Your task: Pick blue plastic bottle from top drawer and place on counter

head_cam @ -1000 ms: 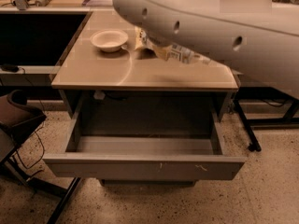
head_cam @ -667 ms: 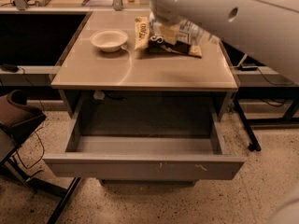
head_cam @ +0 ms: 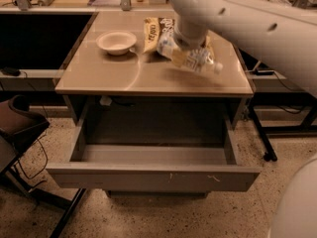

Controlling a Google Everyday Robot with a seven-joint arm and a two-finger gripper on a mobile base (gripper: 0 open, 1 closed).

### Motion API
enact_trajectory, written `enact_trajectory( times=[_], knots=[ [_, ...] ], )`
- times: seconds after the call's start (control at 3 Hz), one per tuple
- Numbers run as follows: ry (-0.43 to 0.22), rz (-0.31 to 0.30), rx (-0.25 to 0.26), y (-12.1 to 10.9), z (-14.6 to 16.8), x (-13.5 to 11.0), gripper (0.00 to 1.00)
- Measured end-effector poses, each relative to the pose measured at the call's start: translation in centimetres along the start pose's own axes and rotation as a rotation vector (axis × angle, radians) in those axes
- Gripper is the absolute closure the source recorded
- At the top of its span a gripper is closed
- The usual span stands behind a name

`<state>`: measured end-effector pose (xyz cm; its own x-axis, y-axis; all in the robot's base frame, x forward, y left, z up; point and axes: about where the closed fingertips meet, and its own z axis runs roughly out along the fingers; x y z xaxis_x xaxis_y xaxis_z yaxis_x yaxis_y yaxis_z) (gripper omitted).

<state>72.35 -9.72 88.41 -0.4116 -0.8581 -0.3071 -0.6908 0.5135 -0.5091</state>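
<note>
Grips the small clear plastic bottle with the pale blue-and-white label (head_cam: 194,59) in the two-finger gripper (head_cam: 176,47), tucked just under the wrist of the thick white arm (head_cam: 237,19). Pinches the bottle at its upper left end, with the pinch itself mostly hidden behind the wrist. Holds it tilted, white cap low and to the right, just above the right half of the smooth glossy beige-tan counter (head_cam: 124,76), over a soft shadow on the surface. Reaches in from the upper right. Hangs in front of the yellow-and-dark-brown chip bag (head_cam: 152,32), lying flat toward the back of the counter. Sits well apart from the round white bowl (head_cam: 116,42), just left of the bag. Stands above the wide shallow grey metal top drawer (head_cam: 148,176), drawn out below the counter, pale scratches on its flat front panel. Shares the speckled floor (head_cam: 163,214) with a dark brown chair seat (head_cam: 20,123) at far left.
</note>
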Motion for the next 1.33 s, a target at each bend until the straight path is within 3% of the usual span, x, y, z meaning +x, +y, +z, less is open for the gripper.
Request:
enact_trajectory(
  times=[0.33, 0.67, 1.33],
  knots=[
    [-0.064, 0.059, -0.126, 4.04, 5.08, 1.64, 1.00],
    [-0.064, 0.059, -0.126, 3.68, 4.50, 1.42, 0.81],
    [-0.064, 0.059, -0.126, 3.68, 4.50, 1.42, 0.35]
  ],
)
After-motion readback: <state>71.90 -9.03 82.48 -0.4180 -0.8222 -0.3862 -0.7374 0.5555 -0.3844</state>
